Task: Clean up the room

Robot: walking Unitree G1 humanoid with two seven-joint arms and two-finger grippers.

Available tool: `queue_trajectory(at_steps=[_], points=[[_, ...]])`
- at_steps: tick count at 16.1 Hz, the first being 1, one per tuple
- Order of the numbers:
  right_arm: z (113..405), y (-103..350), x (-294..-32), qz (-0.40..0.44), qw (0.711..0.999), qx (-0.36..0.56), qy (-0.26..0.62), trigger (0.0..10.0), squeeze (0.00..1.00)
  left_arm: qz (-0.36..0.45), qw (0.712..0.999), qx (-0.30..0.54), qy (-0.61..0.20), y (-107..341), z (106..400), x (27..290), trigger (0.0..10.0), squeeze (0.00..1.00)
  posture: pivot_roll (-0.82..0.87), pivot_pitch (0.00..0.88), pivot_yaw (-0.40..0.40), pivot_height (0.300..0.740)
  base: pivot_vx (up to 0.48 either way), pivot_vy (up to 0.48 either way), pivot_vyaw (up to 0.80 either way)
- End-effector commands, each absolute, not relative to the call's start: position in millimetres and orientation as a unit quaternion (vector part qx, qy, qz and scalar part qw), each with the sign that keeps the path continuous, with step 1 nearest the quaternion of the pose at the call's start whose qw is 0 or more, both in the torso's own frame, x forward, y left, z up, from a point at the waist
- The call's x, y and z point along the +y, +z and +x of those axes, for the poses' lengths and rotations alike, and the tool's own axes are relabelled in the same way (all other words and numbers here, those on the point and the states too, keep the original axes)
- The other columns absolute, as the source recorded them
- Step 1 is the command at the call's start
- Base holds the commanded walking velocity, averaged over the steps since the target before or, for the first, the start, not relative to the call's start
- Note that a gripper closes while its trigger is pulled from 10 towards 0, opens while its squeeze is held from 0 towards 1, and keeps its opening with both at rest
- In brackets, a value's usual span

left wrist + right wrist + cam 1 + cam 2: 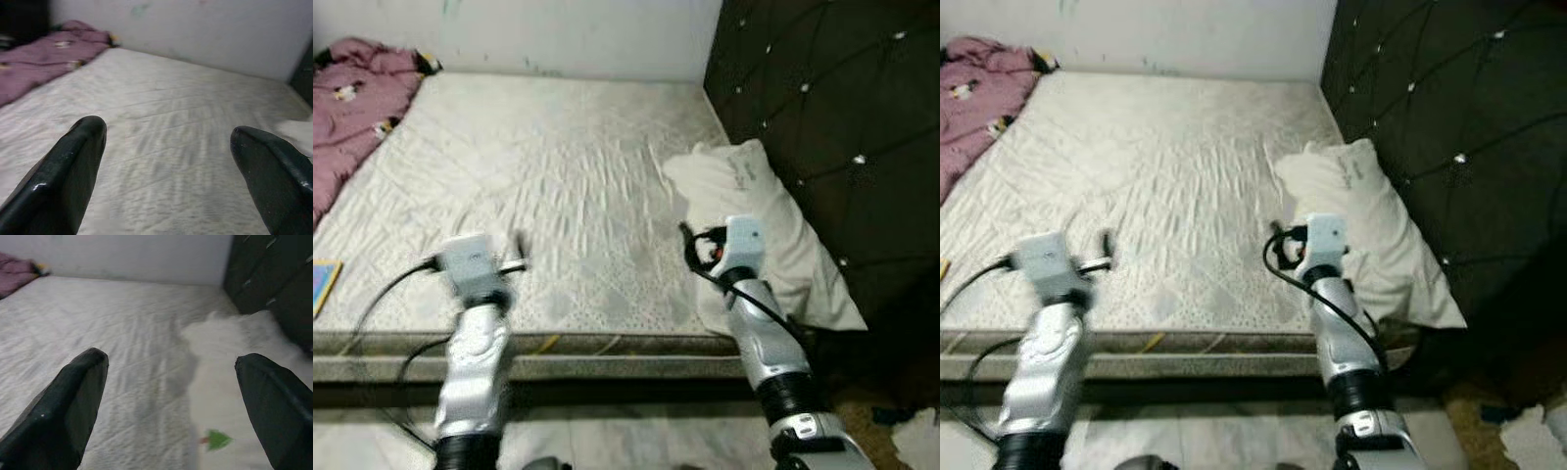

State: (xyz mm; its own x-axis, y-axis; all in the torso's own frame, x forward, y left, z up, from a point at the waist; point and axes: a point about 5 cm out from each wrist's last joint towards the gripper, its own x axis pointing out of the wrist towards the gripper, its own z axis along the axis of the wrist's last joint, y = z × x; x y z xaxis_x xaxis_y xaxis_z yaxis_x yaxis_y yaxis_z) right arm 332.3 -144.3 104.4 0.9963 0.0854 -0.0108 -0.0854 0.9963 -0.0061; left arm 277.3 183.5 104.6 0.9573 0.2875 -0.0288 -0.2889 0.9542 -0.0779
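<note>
Both arms raised over the near edge of the bed [558, 166]. Left gripper [168, 147] jaws wide, holding nothing, over bare mattress. Right gripper [171, 377] jaws wide too, empty, just beside the pillow [754, 206]. Pillow lies at the bed's right side against the dark headboard [832, 108]. Pink blanket [357, 98] bunched at the far left corner. Blue-yellow book [323, 284] on the left edge.

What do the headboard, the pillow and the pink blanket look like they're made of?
Headboard: dark tufted padding, likely leatherette or fabric, with shiny studs in the dimples.
Pillow: white woven cloth, matte and creased.
Pink blanket: soft, matte, probably fleece, bunched in folds with small printed figures.
</note>
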Motion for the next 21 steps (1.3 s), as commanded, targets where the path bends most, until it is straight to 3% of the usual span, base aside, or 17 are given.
queue_trajectory(at_steps=[1, 6, 12, 21], points=[[332.7, 117.1, -154.5, -0.007, 1.0, -0.024, 0.015, 10.0, 0.0, -0.033, 0.988, -0.011, 0.153, 112.0, 273.5, 190.7, 10.0, 0.0, 0.02, 0.0, -0.032, 0.74, 0.0, 0.0, 0.0], [324.5, 110.2, -164.6, -0.002, 1.0, -0.006, 0.011, 10.0, 0.0, -0.032, 0.988, 0.001, 0.151, 106.1, 263.6, 195.3, 10.0, 0.0, 0.01, 0.0, -0.025, 0.74, 0.0, 0.0, 0.0], [324.2, 108.9, -159.1, -0.004, 1.0, 0.003, 0.023, 10.0, 0.0, -0.045, 0.99, -0.002, 0.136, 109.2, 266.2, 189.4, 10.0, 0.0, 0.01, 0.0, -0.025, 0.74, 0.0, 0.0, -0.68], [324.7, 107.3, -157.0, -0.002, 0.999, 0.012, 0.033, 10.0, 0.0, -0.057, 0.99, 0.005, 0.131, 107.9, 267.4, 186.9, 10.0, 0.0, 0.02, 0.0, -0.029, 0.74, 0.0, 0.462, 0.0]])
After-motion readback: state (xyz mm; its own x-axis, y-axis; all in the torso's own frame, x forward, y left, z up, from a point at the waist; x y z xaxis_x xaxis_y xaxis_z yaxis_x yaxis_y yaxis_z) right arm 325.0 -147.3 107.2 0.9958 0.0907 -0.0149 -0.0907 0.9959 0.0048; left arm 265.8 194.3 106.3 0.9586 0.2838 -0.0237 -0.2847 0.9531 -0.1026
